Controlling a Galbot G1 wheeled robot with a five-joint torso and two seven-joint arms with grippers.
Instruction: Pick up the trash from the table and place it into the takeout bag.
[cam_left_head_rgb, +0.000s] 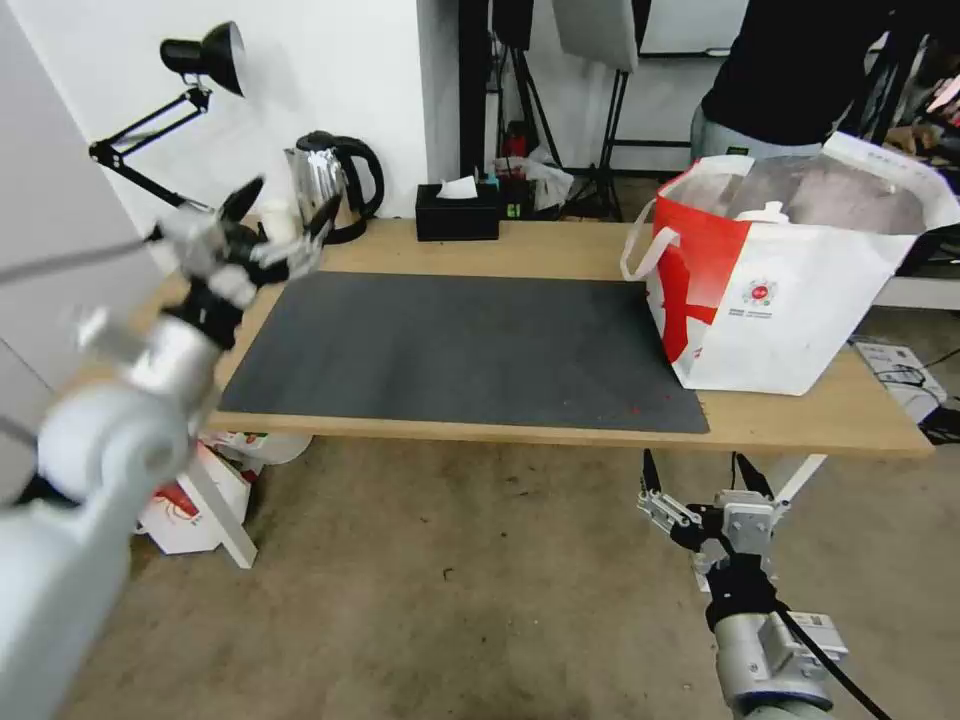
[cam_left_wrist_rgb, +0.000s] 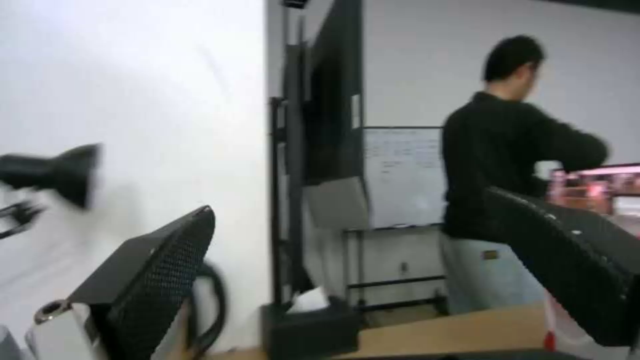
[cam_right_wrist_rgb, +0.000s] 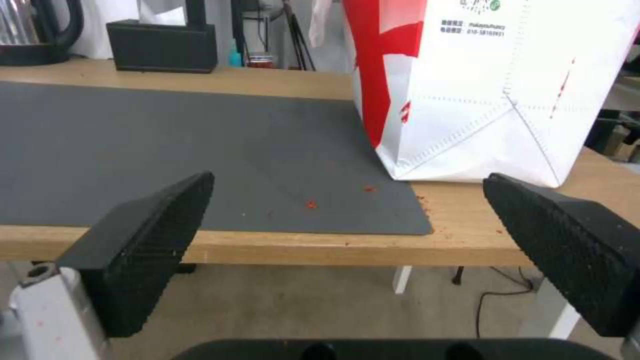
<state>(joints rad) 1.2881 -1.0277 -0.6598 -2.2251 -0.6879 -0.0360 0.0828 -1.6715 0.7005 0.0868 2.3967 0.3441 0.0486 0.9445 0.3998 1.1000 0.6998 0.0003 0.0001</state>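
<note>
Grey mat (cam_left_head_rgb: 460, 350) lies bare of trash; the bag (cam_left_head_rgb: 790, 290) stands at the surface's (cam_left_head_rgb: 560, 250) right end. The released right tool (cam_left_head_rgb: 705, 480), held below the front edge, is nearer the bag than the released left tool (cam_left_head_rgb: 280, 220), raised over the far-left corner.

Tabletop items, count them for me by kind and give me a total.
Takeout bag: 1
Dark grey mat: 1
Black tissue box: 1
Kettle: 1
Desk lamp: 1
White cup: 1
Total: 6
</note>
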